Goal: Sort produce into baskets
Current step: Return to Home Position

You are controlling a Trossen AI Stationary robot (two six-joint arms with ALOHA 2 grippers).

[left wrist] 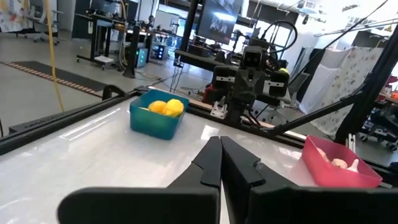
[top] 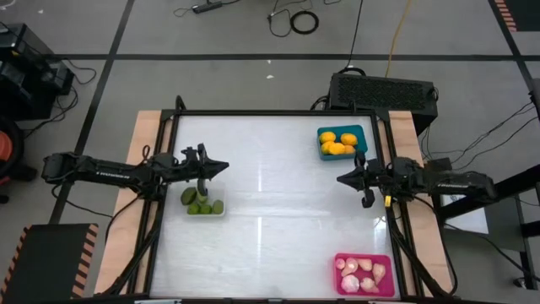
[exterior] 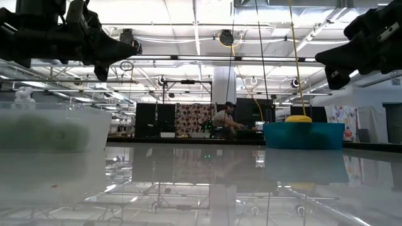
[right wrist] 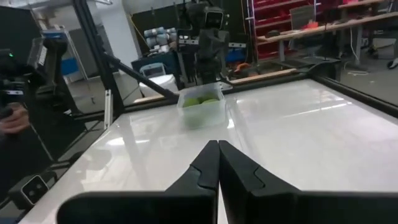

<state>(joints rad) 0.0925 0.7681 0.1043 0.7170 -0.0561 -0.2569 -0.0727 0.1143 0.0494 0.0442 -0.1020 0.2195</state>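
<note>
Green rounded pieces lie in the whitish clear tray [top: 202,203] at the table's left; it also shows in the right wrist view [right wrist: 201,107]. Yellow-orange pieces fill the teal tray [top: 341,142], which also shows in the left wrist view [left wrist: 158,114]. Pale lumpy pieces lie in the pink tray [top: 364,274], also in the left wrist view [left wrist: 339,163]. My left gripper [top: 225,166] is shut and empty, raised just beyond the clear tray. My right gripper [top: 340,179] is shut and empty, raised near the teal tray.
A black frame [top: 278,113] rims the white table. The middle of the table [top: 278,211] between the trays is bare. A black box [top: 384,89] stands behind the far edge. A person shows in the room beyond in the low view [exterior: 226,119].
</note>
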